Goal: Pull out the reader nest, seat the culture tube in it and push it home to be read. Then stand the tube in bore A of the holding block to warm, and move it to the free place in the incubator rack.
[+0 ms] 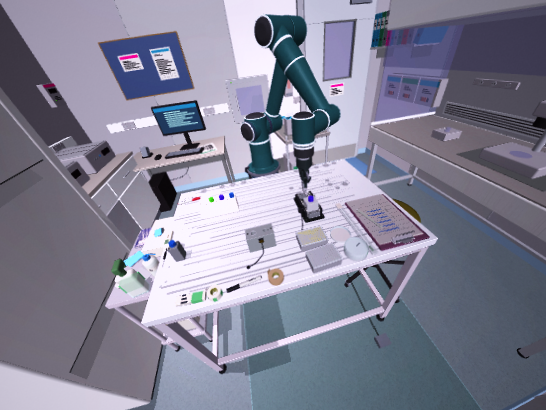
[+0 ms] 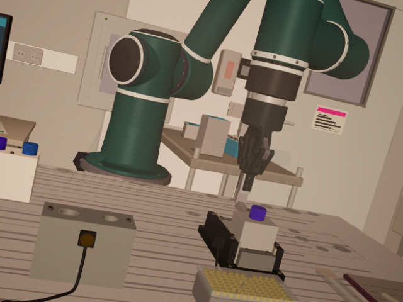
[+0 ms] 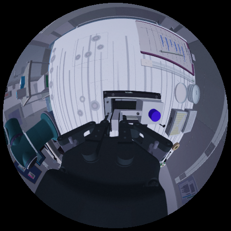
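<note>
My gripper (image 3: 115,124) points straight down over the back of the reader (image 1: 309,206) and I hold the pale handle tab (image 2: 241,199) of the reader nest between my closed fingers. The nest (image 2: 254,233) is a light grey block riding in a black frame (image 2: 217,238). The culture tube stands in the nest with only its blue cap (image 2: 257,213) showing. The holding block (image 2: 84,244), grey with two open bores on top and a black cable, stands to the left. The white incubator rack (image 1: 212,201) with coloured caps sits at the table's far left.
A yellow tip box (image 2: 244,287) lies right in front of the reader, with a grey box (image 1: 324,257) beyond it. Two round dishes (image 1: 350,241) and a clipboard (image 1: 386,221) lie to the right. The arm's base (image 2: 130,162) stands behind the slotted table.
</note>
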### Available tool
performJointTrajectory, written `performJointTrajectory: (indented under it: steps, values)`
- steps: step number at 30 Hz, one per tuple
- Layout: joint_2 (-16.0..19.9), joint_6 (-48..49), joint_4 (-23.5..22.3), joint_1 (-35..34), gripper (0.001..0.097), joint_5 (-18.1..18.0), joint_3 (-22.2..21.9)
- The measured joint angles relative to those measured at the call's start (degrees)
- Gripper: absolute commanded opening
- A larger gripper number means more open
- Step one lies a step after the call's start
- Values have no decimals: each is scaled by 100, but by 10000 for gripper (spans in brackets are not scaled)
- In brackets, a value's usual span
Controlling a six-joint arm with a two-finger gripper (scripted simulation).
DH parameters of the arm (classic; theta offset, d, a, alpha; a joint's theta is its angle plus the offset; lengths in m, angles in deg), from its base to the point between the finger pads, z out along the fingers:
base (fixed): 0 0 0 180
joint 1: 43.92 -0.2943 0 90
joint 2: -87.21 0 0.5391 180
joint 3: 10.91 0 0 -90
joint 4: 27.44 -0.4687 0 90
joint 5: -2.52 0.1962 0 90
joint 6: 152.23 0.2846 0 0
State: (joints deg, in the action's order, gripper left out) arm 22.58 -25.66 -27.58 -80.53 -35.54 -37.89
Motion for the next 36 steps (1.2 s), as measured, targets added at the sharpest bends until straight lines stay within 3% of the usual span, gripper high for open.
performJointTrajectory:
  steps: [16, 36]
  values:
    - [0, 0, -1, 0, 85, 0, 0]
    - [1, 1, 0, 0, 480, -2, 1]
